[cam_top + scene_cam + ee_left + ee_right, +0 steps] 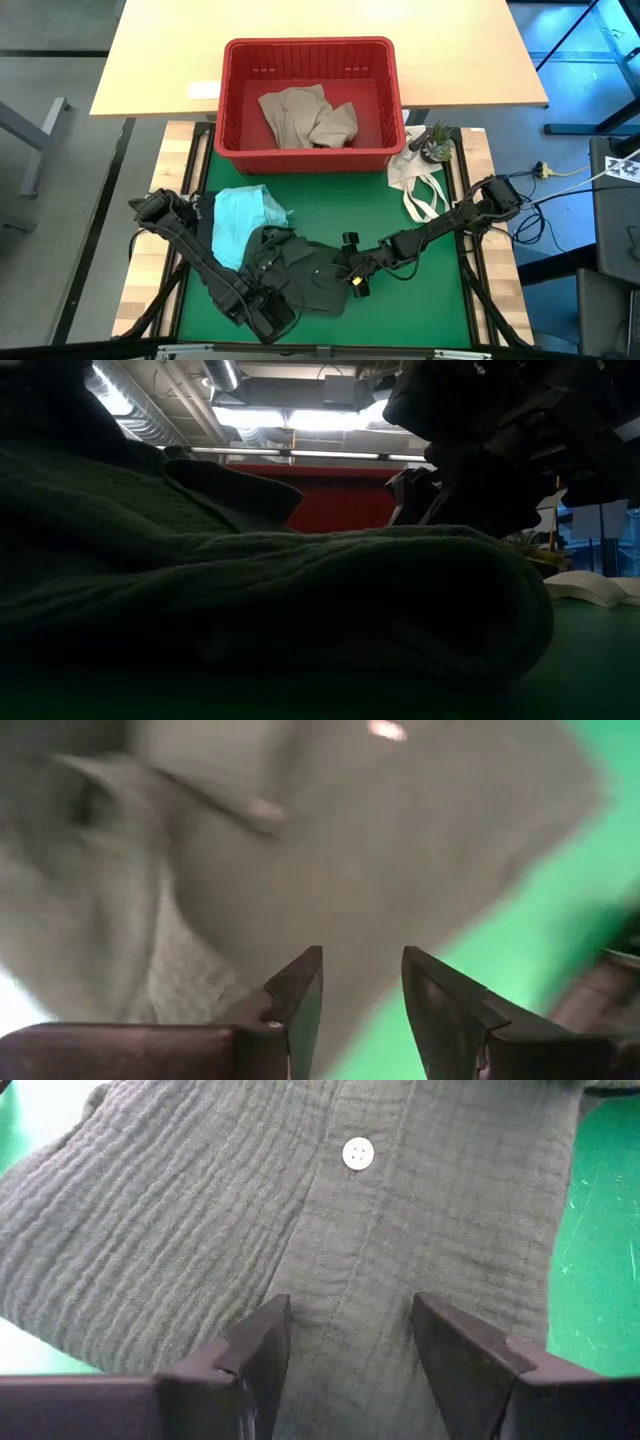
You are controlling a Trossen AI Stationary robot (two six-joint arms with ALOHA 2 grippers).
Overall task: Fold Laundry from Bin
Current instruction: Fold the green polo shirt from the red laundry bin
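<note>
The left gripper (360,985), two dark wedge-shaped fingers on the left arm, hangs over the dark olive green crinkled cotton garment (305,268) near the front edge of the green mat-covered bench (420,310); in the left wrist view its fingers stand apart with a gap between them and nothing clamped, the cloth lying just beyond the tips. The right gripper (350,1345), the same dark two-finger kind, reaches in from the right side of the bench and sits over the same garment, its fingers spread and released, framing the buttoned placket below a small white round button (358,1153) without pinching the fabric.

The olive garment lies crumpled in the front middle of the bench, and in the low view it fills the foreground as a dark rumpled mound. A light teal soft cloth garment (243,218) lies bunched just beside it toward the left edge, touching or overlapping its left side. The rectangular red plastic bin (310,60) with ribbed slotted walls stands at the back edge of the bench, holding a beige-tan crumpled garment (305,115) on its floor. A white cloth bag with loop handles (418,180) lies near the back right corner, just beside the bin, with a small potted green plant (437,140) next to it
</note>
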